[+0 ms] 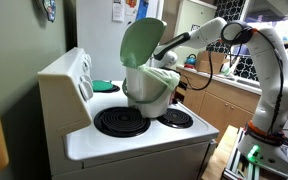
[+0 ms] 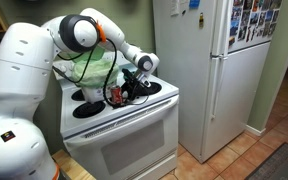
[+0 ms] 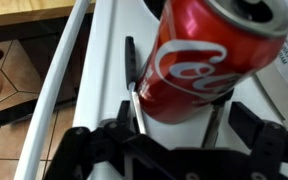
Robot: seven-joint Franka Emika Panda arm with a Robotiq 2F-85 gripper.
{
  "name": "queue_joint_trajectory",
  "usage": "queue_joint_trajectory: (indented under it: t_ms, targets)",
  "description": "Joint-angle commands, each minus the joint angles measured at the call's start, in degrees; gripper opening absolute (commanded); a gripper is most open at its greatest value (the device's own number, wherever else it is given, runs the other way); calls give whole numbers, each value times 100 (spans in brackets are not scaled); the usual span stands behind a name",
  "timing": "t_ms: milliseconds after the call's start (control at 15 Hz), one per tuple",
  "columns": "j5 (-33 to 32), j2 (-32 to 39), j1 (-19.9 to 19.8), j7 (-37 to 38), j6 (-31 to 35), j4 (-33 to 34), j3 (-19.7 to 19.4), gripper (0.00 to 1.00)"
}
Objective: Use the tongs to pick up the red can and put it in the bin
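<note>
In the wrist view the red can (image 3: 209, 55) fills the upper middle, tilted over the white stove top. The tongs (image 3: 134, 95) reach forward from my gripper (image 3: 169, 128), with one thin arm on each side of the can. The gripper's fingers stand wide apart outside those arms, so it is open. I cannot tell whether the can rests on the stove or hangs in the tongs. The bin (image 1: 146, 95) stands on the stove with its green lid (image 1: 142, 42) raised. In an exterior view my gripper (image 2: 134, 85) is beside the bin (image 2: 86, 68), with the can (image 2: 113, 97) just left of it.
The white stove (image 1: 134, 145) has dark burners (image 1: 122, 121) in front of the bin. A white fridge (image 2: 214, 70) stands beside the stove. A wooden counter (image 3: 24, 10) lies past the stove's edge. A gap with floor and cables (image 3: 14, 85) runs between them.
</note>
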Motion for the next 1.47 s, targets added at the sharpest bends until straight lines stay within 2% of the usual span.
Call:
queue_joint_trajectory:
  t_ms: [0,133,200,267,400,867,1000,1067,1133,1200,1267,1400]
  targets:
    - [-132,95,39,245,-108,91,-26,100]
    - [-171,103,55,293,-81,86,-28,100]
    - [-178,107,60,305,-60,85,-27,96]
    - [-180,112,61,317,-53,85,-27,75]
    - [-170,122,59,348,-52,91,-30,70]
    - [-27,-114,-23,318,-38,-45,-43,14]
    - [6,-183,-60,301,-13,-116,-60,1]
    - [-5,-206,-66,323,3,-144,-81,0]
    - [-8,-219,-70,334,11,-151,-89,25]
    - [0,-233,-76,311,6,-148,-88,36]
    - [-7,-283,-71,308,50,-172,-93,38]
    - [-4,-369,-69,309,117,-205,-100,54]
